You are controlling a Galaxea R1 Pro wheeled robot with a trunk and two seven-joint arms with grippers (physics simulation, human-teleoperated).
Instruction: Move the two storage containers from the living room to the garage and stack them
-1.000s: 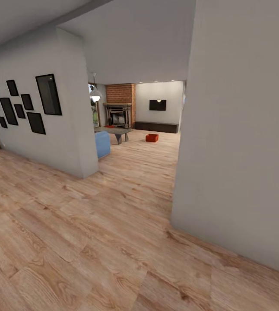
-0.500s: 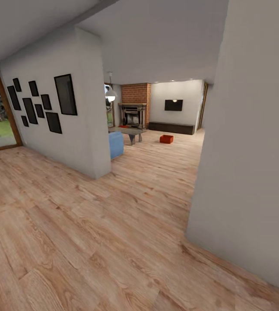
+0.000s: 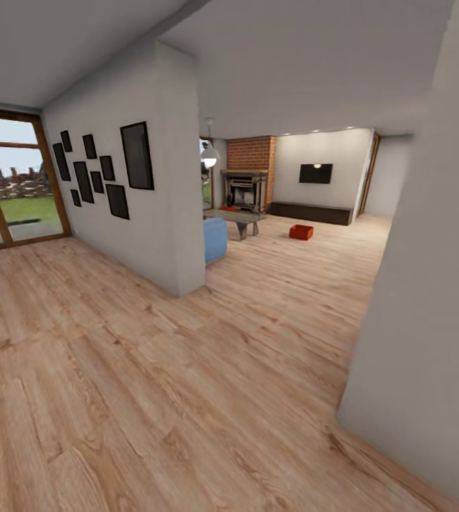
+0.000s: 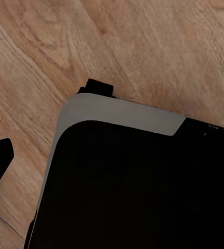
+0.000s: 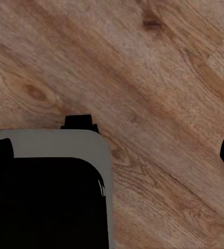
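Orange-red storage container (image 3: 301,232) sits far ahead on living room wood floor (image 3: 187,370), near brick fireplace (image 3: 246,186) and dark bench (image 3: 311,212). Both wrist cameras look down past robot base (image 4: 132,181) at planks; grip state of either gripper: cannot tell

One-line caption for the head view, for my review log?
View down a wood-floored hallway toward the living room: orange-red storage container on the floor before the brick fireplace, picture wall left.

Orange-red storage container (image 3: 301,232) on light wood-plank floor (image 3: 151,384) (knotty grain), red brick fireplace (image 3: 252,171), white walls (image 3: 165,235).
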